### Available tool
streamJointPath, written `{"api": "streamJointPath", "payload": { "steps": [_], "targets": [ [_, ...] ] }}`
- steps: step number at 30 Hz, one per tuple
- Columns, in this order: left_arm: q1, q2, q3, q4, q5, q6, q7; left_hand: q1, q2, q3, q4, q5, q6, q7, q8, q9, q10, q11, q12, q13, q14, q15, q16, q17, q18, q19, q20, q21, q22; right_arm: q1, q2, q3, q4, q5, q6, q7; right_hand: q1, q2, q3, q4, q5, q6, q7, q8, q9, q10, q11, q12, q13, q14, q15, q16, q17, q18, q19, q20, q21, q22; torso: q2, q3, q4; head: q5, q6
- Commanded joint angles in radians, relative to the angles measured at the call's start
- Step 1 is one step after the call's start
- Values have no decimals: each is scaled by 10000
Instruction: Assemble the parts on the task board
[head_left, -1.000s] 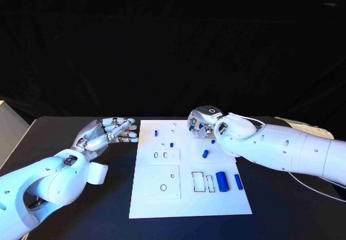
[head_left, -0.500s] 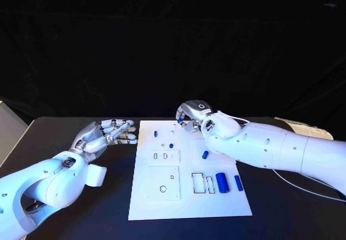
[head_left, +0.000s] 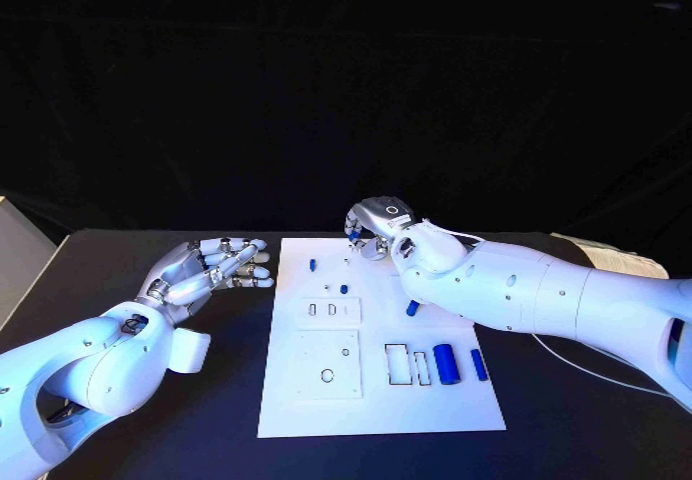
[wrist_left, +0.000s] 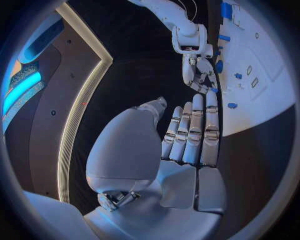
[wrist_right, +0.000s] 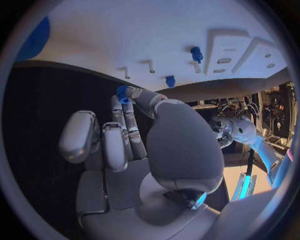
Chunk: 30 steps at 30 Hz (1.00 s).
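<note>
Blue plastic parts are scattered on the flat white rectangular task board (head_left: 378, 400) in the middle of the black table (head_left: 173, 420): a fat blue cylinder (head_left: 444, 363) and a slimmer blue bar (head_left: 477, 364) lie beside two outlined slots near the board's near right side, a short blue peg (head_left: 413, 308) lies close under the right forearm, and two small blue pins (head_left: 313, 266) stand nearer the far end. The silver right hand (head_left: 378, 228) hovers over the board's far edge, and the right wrist view shows a small blue piece (wrist_right: 122, 93) pinched at its fingertips, though what shape it is I cannot quite tell. The silver left hand (head_left: 216, 266) rests above the table just beside the board's left edge, fingers apart and holding nothing. To seat the piece well, the right hand should line it up squarely over its hole, come down slowly and release only once it stands by itself
</note>
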<state>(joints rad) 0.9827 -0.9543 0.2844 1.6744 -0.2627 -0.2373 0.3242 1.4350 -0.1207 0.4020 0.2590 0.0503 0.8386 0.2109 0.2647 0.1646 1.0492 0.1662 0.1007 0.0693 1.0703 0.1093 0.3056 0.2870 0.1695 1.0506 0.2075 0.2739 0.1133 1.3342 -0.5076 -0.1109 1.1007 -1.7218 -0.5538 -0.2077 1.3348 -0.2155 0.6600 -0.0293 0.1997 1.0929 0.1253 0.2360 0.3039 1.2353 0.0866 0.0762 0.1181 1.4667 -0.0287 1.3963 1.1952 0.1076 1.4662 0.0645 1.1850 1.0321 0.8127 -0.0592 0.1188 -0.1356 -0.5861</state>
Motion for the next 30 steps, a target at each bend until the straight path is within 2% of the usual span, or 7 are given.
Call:
{"api": "streamJointPath", "payload": {
  "steps": [1, 8, 30],
  "targets": [
    [0, -1, 9, 44, -63, 192, 39, 24, -100, 45, -8, 8, 35, 232, -48, -16, 17, 44, -33, -15, -48, 21, 60, 16, 122, 52, -24, 41, 14, -5, 41, -12, -50, -520, 122, -50, 112, 171, -9, -44, 67, -34, 21, 53, 13, 383, -309, 63, 387, 422, -17, 63, 20, -168, 152, -42, 69, 17, 21, -9, 8, 5, -6],
    [0, -14, 10, 55, -74, 203, 31, 24, -100, 45, -8, 8, 35, 232, -48, -16, 17, 44, -33, -15, -48, 21, 60, 16, 122, 52, -24, 41, 14, -19, 85, -53, 23, -701, 344, -73, 80, 134, -25, -53, 59, -45, 19, 57, 31, 386, -310, 57, 401, 422, -15, 70, 23, -169, 145, -39, 83, 35, 67, -5, -11, 5, -3],
    [1, -21, 11, 30, -86, 228, 3, 24, -100, 45, -8, 8, 35, 232, -48, -16, 17, 44, -33, -15, -48, 21, 60, 16, 122, 52, -24, 41, 14, -35, 157, -114, 55, -1143, 716, -299, 24, 75, -52, -61, 40, -57, 11, 65, 61, 395, -314, 49, 425, 422, -15, 82, 25, -165, 130, -35, 88, 39, 116, -24, 3, -14, 8]
  ]
}}
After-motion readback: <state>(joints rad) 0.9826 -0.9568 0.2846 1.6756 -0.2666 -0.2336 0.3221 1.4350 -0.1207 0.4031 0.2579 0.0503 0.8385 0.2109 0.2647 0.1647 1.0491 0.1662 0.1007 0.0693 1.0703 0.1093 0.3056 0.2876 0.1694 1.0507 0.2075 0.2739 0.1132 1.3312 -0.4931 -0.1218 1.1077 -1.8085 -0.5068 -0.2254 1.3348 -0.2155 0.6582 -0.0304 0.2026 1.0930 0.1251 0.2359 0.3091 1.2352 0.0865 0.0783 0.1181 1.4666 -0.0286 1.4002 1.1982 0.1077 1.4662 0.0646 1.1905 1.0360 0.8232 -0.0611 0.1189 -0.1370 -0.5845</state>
